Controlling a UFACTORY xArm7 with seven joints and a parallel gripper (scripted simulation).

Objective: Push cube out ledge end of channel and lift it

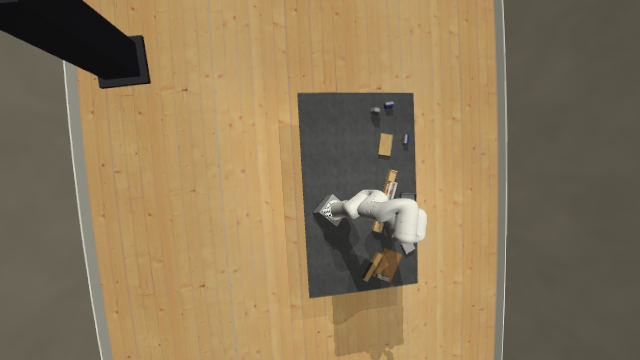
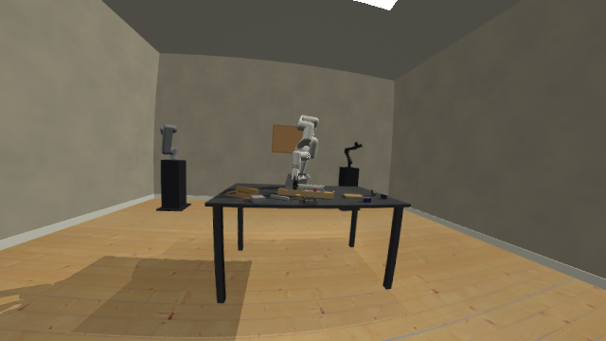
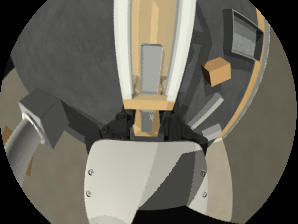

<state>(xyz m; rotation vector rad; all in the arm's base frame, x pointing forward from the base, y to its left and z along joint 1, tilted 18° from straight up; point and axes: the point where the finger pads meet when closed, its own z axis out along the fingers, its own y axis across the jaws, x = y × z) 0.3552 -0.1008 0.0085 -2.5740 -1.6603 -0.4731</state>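
The wooden channel (image 1: 392,176) (image 2: 310,193) (image 3: 149,104) lies on the table with white rails along its top. A small red patch (image 1: 390,191) (image 2: 314,189), possibly the cube, shows between the rails. The cube is not identifiable in the wrist view. A grey bar (image 3: 151,70) lies lengthwise in the channel, and its near part passes below the wooden crosspiece toward me. My gripper (image 2: 294,187) (image 3: 148,97) is partly open at the channel's near end, its fingers on either side of the bar's near part, outside the rails. The arm hides the fingers in the top view.
An orange block (image 2: 298,196) (image 3: 218,71) and a grey tray (image 1: 408,196) (image 3: 245,40) lie beside the channel. A pale grey block (image 1: 408,248) (image 2: 257,198) and brown boards (image 1: 388,265) lie past the near end. A light wooden plate (image 1: 385,144) (image 2: 352,196) lies beyond the far end.
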